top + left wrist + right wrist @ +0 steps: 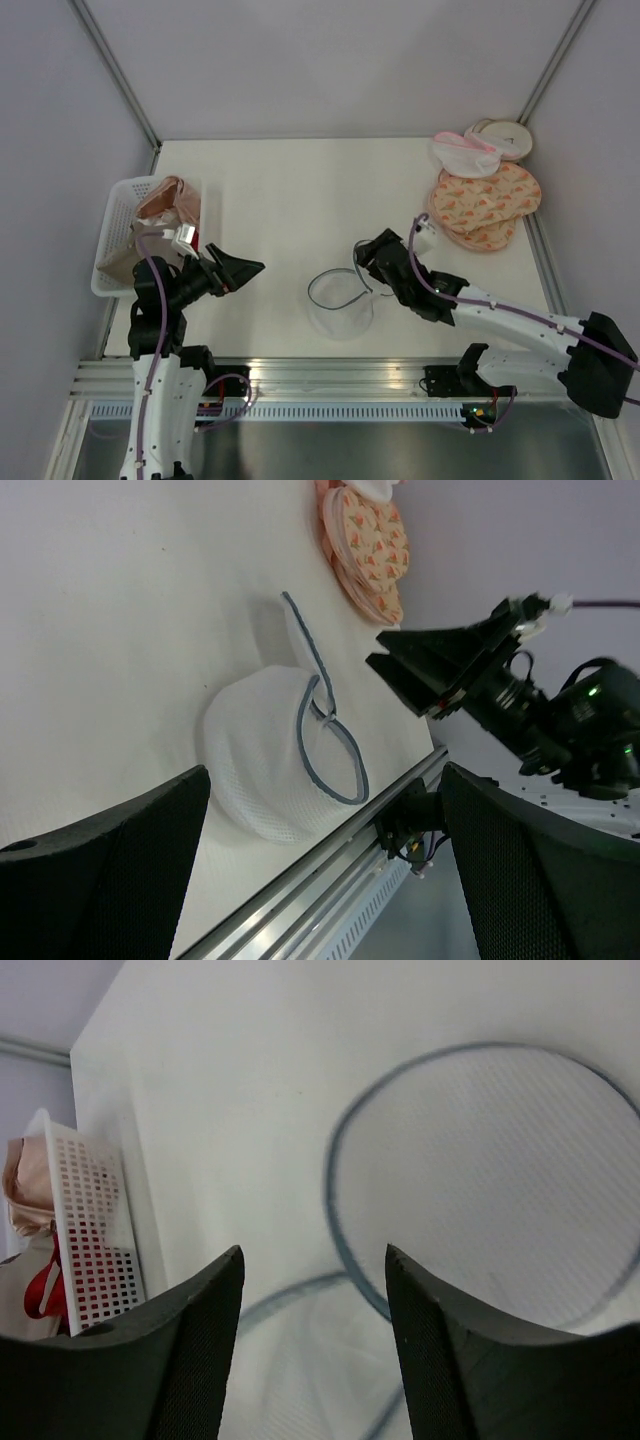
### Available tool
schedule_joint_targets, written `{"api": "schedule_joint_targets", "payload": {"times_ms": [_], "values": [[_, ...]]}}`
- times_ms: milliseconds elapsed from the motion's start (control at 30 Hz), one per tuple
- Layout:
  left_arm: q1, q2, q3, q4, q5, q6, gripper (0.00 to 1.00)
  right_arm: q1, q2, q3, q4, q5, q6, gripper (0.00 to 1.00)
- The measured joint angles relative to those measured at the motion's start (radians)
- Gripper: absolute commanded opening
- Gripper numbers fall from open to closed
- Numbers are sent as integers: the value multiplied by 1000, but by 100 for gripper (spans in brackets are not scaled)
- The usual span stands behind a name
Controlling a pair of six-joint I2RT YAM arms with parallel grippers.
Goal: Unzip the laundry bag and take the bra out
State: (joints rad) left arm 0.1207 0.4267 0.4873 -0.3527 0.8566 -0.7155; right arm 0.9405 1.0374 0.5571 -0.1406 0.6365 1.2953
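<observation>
Top external view: laundry bag (340,300) on surface (280,200) near its front edge, flap open; left end effector (250,277) spread wide, empty; right end effector (362,265) half-spread just above its rim, empty; hazard: snagged mesh could drag the light bag off the edge.

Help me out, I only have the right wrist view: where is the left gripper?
Observer: The left gripper hangs open to the left of the bag, not touching it.
Operator: Where does the bag sit?
Observer: Near the front edge of the table, about midway across.
Operator: Anything over on the right?
Observer: Flat peach rounds lie stacked in the far right corner, with a white pouch just behind them.
</observation>
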Motion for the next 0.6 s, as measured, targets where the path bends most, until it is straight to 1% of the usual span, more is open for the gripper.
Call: {"api": "schedule_joint_targets", "payload": {"times_ms": [133,233,267,400,500,600], "values": [[-45,29,0,14,-31,3,100,-39,235,315,-37,-104,-209,61],[-75,39,0,16,-58,5,100,-40,358,453,-78,-154,-336,60],[-80,39,0,17,-64,6,100,-40,376,484,-103,-161,-366,60],[-86,39,0,19,-77,8,100,-40,542,608,-254,-147,-448,62],[-90,40,0,19,-90,11,100,-40,606,644,-334,-118,-474,63],[-90,48,0,20,-97,15,100,-40,634,644,-401,-90,-485,63]]}}
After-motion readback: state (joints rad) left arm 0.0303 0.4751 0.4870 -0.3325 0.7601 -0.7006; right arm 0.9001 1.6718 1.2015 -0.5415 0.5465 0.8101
